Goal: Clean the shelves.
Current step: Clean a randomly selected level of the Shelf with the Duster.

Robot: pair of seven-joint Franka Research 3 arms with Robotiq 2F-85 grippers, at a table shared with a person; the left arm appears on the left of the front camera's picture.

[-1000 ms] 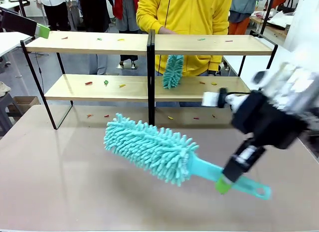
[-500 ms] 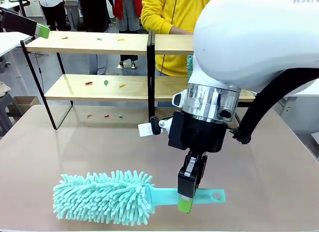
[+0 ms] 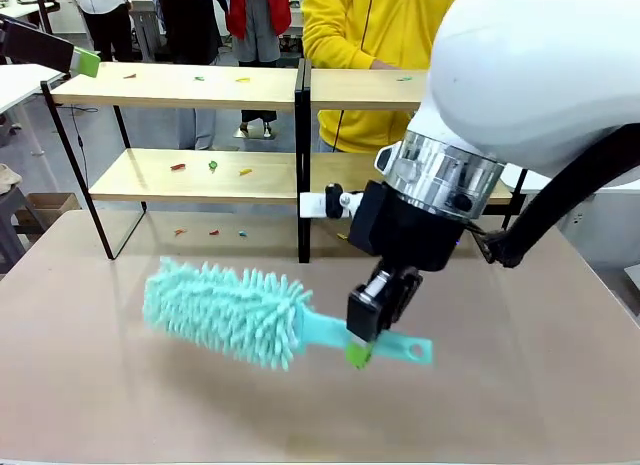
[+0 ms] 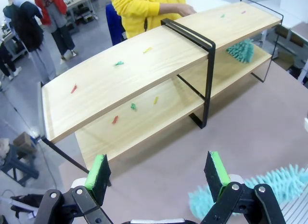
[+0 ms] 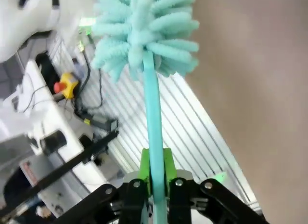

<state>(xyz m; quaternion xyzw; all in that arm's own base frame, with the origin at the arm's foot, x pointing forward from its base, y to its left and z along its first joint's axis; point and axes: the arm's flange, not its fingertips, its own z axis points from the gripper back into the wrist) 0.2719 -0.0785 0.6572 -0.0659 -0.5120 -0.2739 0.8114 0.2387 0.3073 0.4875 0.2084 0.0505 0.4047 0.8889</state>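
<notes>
Several coloured scraps (image 3: 212,165) lie on both boards of the shelves (image 3: 170,88) in the front view, with a few more on the table (image 3: 100,385) underneath. I'd say the left half hasn't been cleaned yet. Out front, the right gripper (image 3: 362,343) is clamped on the handle of a teal duster (image 3: 225,310), its fluffy head low over the table and well short of the rack. No bin or tray anywhere; the boards themselves carry the litter.

Over to the left wrist camera: the left gripper (image 4: 158,170) hangs with its fingers wide apart and nothing between them, looking down on the shelves. Red, green and yellow bits run along the top board, with three more below. At the far end a second duster (image 4: 240,49) pokes in on the lower tier, and a person's hand (image 4: 185,9) is by the top board's back edge.

Right wrist camera: green pads (image 5: 143,166) pinch the handle tight, with the head pointing away.
</notes>
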